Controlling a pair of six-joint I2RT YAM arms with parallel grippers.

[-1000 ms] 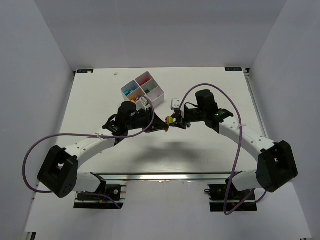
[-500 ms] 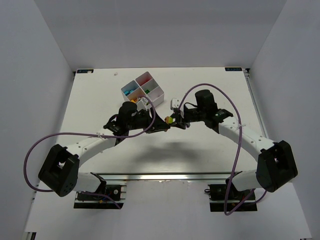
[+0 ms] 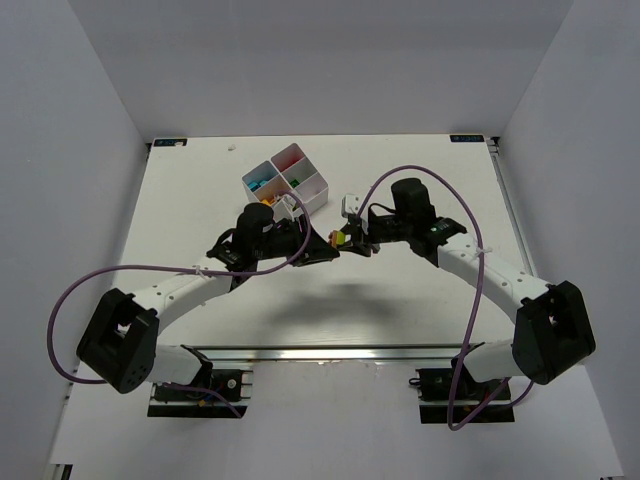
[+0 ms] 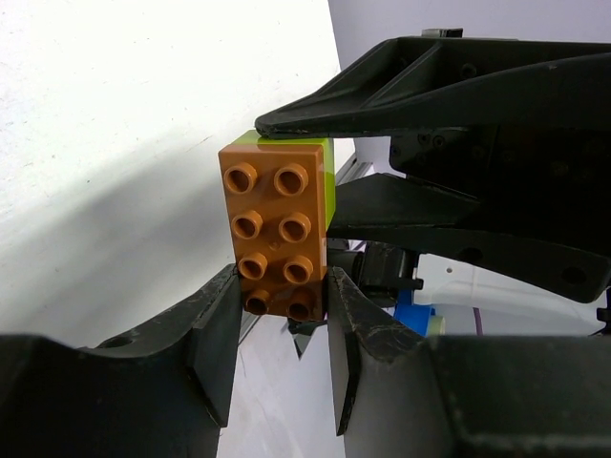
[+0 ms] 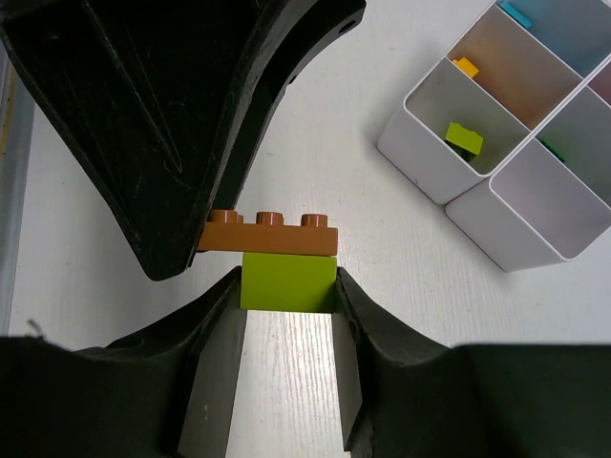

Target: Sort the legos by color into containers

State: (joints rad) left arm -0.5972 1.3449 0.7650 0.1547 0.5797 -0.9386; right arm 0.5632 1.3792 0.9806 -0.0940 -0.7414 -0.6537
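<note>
An orange lego is hanging in mid-air over the middle of the surface, pressed onto a green lego. The left jaws are clamping the orange one's end by its sides, and the right jaws are clamping the green one. It's light, stiff, slick plastic, I'd say, so the flat sides are the place to hold while prying them apart. The tray is sitting nearby, between ten and eleven o'clock. White walls are boxing the surface in.

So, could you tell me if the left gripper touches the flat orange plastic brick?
Touching. Left wrist view: the left gripper pinches the orange brick at both sides.
</note>
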